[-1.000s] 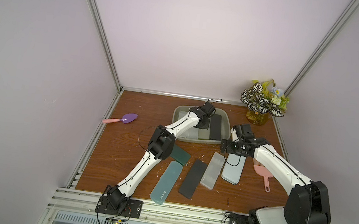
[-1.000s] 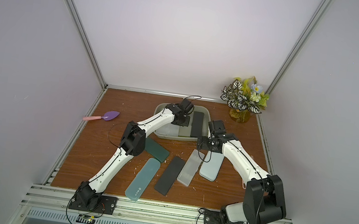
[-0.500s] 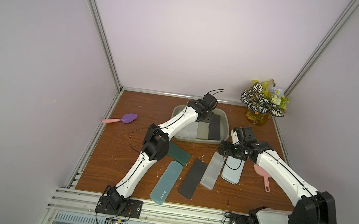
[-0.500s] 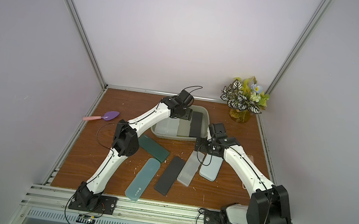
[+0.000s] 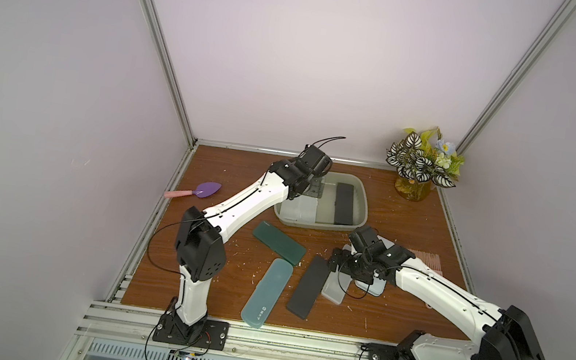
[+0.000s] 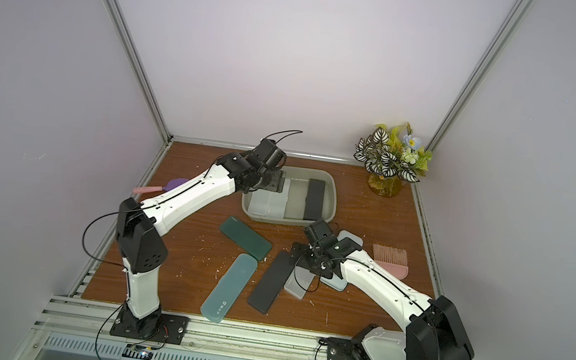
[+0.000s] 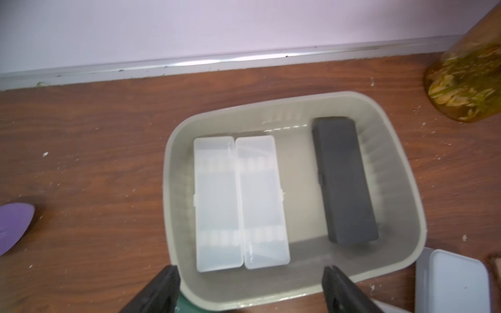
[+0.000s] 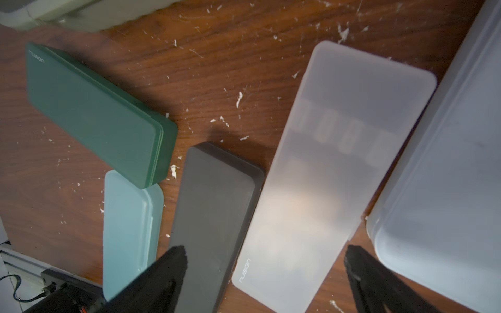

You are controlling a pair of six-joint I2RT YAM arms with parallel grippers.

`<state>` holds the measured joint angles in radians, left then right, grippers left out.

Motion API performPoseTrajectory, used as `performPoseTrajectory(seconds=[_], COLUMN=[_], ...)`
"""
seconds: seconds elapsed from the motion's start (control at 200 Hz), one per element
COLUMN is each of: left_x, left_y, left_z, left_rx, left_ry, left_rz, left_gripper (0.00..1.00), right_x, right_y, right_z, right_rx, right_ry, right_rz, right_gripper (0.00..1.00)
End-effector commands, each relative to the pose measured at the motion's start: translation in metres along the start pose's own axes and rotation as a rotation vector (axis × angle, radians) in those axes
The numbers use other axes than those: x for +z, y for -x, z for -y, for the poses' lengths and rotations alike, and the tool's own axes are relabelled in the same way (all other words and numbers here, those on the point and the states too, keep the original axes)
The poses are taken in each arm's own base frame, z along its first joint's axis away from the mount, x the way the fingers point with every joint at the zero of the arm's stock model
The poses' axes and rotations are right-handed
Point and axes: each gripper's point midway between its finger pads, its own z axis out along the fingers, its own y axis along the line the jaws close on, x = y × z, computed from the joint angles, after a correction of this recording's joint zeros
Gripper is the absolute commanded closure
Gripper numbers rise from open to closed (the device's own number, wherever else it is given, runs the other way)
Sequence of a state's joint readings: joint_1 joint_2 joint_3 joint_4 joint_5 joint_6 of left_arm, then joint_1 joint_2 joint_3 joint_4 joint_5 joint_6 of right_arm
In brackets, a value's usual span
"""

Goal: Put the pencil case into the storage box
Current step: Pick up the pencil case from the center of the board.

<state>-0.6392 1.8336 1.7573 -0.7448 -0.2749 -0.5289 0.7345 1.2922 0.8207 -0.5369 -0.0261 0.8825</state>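
The left gripper (image 7: 250, 273), jaws spread and empty, hangs over the upper-left corner of the storage box (image 5: 322, 226), mid-frame in both top views. In the box lie two clear pencil cases (image 7: 217, 203) and a black pencil case (image 7: 343, 178). Lower right, the right gripper (image 8: 264, 250) gapes wide above a frosted pencil case (image 8: 325, 168) on the table (image 5: 234, 169).

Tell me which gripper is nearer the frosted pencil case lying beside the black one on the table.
Right. The right gripper hovers open directly over the frosted pencil case; the left gripper is open above the storage box, farther back.
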Motion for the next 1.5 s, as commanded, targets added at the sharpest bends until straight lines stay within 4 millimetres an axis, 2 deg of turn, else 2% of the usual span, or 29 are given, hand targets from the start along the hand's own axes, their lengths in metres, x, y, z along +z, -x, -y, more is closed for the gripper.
performPoseTrajectory(seconds=[0.0, 0.175, 0.25, 0.265, 0.315, 0.545, 0.831, 1.076, 1.351, 1.496], left_x=[-0.002, -0.007, -0.012, -0.007, -0.007, -0.002, -0.002, 0.002, 0.004, 0.006], left_y=[-0.008, -0.028, -0.026, -0.037, -0.04, -0.045, -0.045, -0.048, -0.049, -0.05], left_z=[-0.032, -0.051, -0.054, -0.058, -0.06, -0.063, -0.063, -0.063, -0.062, -0.062], left_rx=[-0.054, -0.054, -0.062, -0.055, -0.058, -0.061, -0.059, -0.058, -0.057, -0.059], left_ry=[0.033, 0.054, 0.052, 0.064, 0.065, 0.064, 0.065, 0.067, 0.065, 0.066], left_rz=[0.009, -0.007, 0.007, -0.017, -0.021, -0.03, -0.029, -0.041, -0.045, -0.05], left_gripper=[0.16, 0.16, 0.16, 0.16, 0.16, 0.15, 0.15, 0.15, 0.15, 0.15], right_x=[0.0, 0.009, 0.009, 0.009, 0.01, 0.024, 0.032, 0.037, 0.039, 0.039], right_y=[-0.002, -0.009, -0.008, -0.008, -0.009, -0.016, -0.006, -0.003, 0.001, 0.0], right_z=[0.006, 0.012, 0.015, 0.016, 0.019, 0.031, 0.031, 0.042, 0.042, 0.037], right_rx=[0.109, 0.13, 0.131, 0.13, 0.13, 0.117, 0.108, 0.105, 0.06, 0.032], right_ry=[-0.015, -0.047, -0.065, -0.067, -0.082, -0.141, -0.189, -0.248, -0.258, -0.247], right_rz=[0.04, 0.026, 0.03, 0.032, 0.031, 0.0, 0.026, 0.039, 0.033, 0.012], right_gripper=[0.02, 0.02, 0.02, 0.02, 0.01, 0.01, 0.01, 0.03, 0.14, 0.25])
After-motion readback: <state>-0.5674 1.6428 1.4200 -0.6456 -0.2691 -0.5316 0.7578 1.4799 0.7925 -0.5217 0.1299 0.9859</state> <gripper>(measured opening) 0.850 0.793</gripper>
